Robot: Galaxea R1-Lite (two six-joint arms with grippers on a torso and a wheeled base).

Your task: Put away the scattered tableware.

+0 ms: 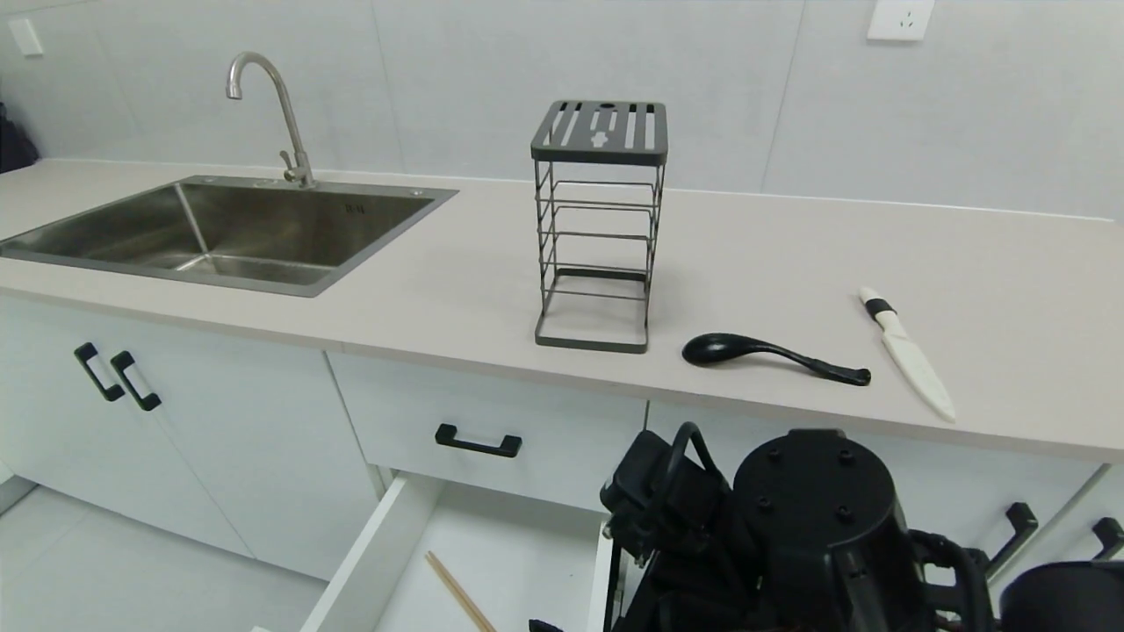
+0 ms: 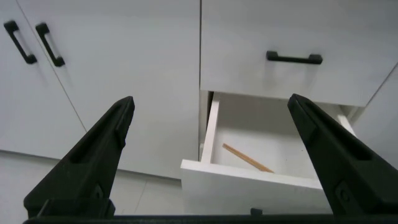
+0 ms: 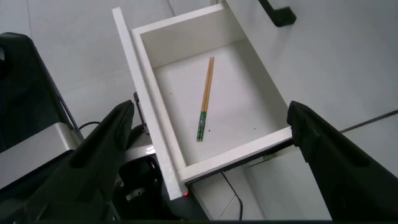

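A black spoon (image 1: pixel 722 349) lies on the pale countertop (image 1: pixel 790 263), its handle pointing right. Right of it lies a white knife (image 1: pixel 905 352) with a black band, tip toward the counter's front edge. Below the counter a white drawer (image 1: pixel 379 542) stands pulled out, with a pair of wooden chopsticks (image 1: pixel 460 597) inside. My left gripper (image 2: pixel 211 102) is open and empty, facing the drawer (image 2: pixel 249 177) and the chopsticks (image 2: pixel 247 159) from the front. Open and empty as well, my right gripper (image 3: pixel 211 111) hangs above the drawer (image 3: pixel 242 106), over the chopsticks (image 3: pixel 206 96).
A dark wire knife rack (image 1: pixel 598 228) with a slotted top stands mid-counter, left of the spoon. A steel sink (image 1: pixel 228 228) with a faucet (image 1: pixel 281 114) is at the left. Closed cabinet doors and drawers with black handles (image 1: pixel 479 441) flank the open drawer.
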